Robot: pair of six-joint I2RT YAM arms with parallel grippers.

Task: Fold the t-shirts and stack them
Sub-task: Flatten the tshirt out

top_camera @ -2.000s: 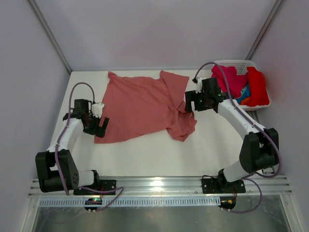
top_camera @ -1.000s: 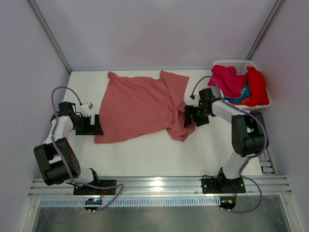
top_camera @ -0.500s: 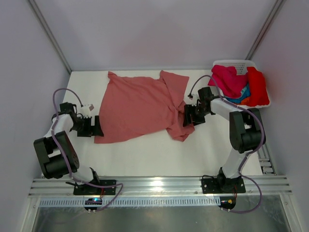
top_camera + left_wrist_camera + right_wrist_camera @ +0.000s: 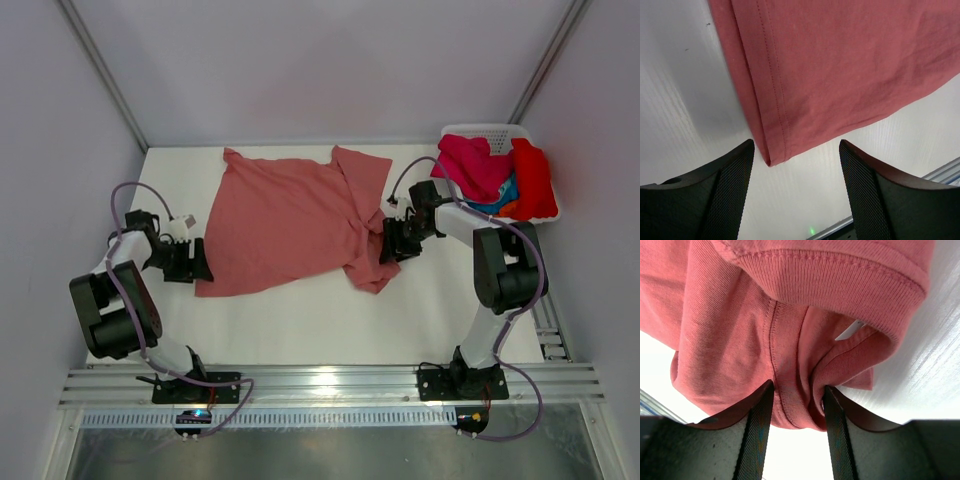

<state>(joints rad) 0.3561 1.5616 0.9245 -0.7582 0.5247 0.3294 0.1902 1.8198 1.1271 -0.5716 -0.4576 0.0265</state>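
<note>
A salmon t-shirt [image 4: 290, 220] lies spread on the white worktop [image 4: 300, 320], reaching from the far edge toward the middle, mostly flat on its left part and bunched into folds along its right side, where a sleeve is turned over near the collar; the left gripper [image 4: 197, 262] sits low at the shirt's near-left corner, and the left wrist view shows its two black fingers [image 4: 725, 195] standing apart with the stitched hem corner between them and bare worktop on either side of it, so nothing is gripped there; the right gripper [image 4: 392, 243] is at the shirt's crumpled right edge, and in the right wrist view its fingers [image 4: 757, 435] are closing from both sides on a thick fold of the salmon cloth just below the ribbed collar, not yet clamped on it; a white basket [image 4: 487, 130] stands in the far right corner of the worktop, and it holds a heap of shirts: a magenta t-shirt [image 4: 470, 165] draped over its left side, a red t-shirt [image 4: 535, 180] filling its right side, and between them a strip of a blue t-shirt [image 4: 505, 190] with a sliver of an orange t-shirt [image 4: 507, 207] just beneath; the basket's load rises above its rim.
</note>
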